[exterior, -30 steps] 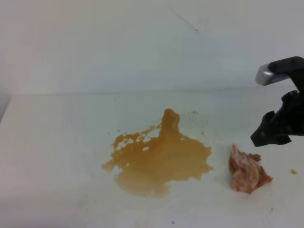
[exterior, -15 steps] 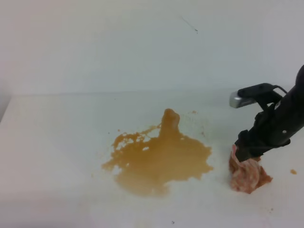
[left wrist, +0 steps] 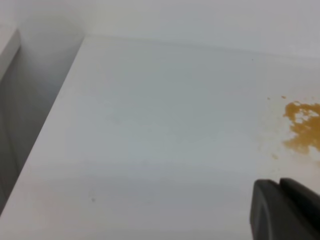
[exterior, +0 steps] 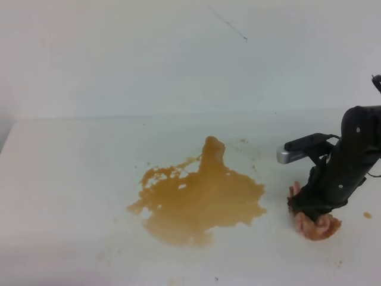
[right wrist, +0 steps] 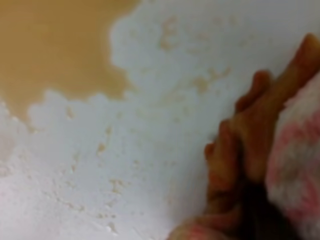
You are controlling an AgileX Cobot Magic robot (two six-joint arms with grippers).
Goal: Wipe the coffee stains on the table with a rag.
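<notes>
1. Pressing down on the rag (exterior: 315, 224) is the right gripper (exterior: 309, 210) — its black body covers the top of the wad, and only the pink-brown lower edge shows beneath it in the high view.
2. Jaw state on that right gripper: cannot tell. The fingertips are buried in cloth, and the right wrist view shows folds of rag (right wrist: 260, 145) close up only along its right side, brown-stained and then pink-white at the far right.
3. The rag sits on the table (exterior: 71, 179) just right of the coffee stains (exterior: 199, 199), near but not touching the main pool.
4. That pool is a wide amber blotch with ragged edges at mid-table, a narrow tongue running toward the wall and broken patches at its upper left.
5. Small specks dot the table between pool and rag, plus one brown spot to the right of the rag; the right wrist view picks up pale tan flecks on the white surface and the pool's edge (right wrist: 60, 50) at upper left.
6. Left gripper (left wrist: 285, 210) — just a dark corner at the bottom right of its own camera, above bare table (left wrist: 150, 135); open or closed, cannot tell. A patch of stain (left wrist: 302, 127) shows at that view's right edge.
</notes>
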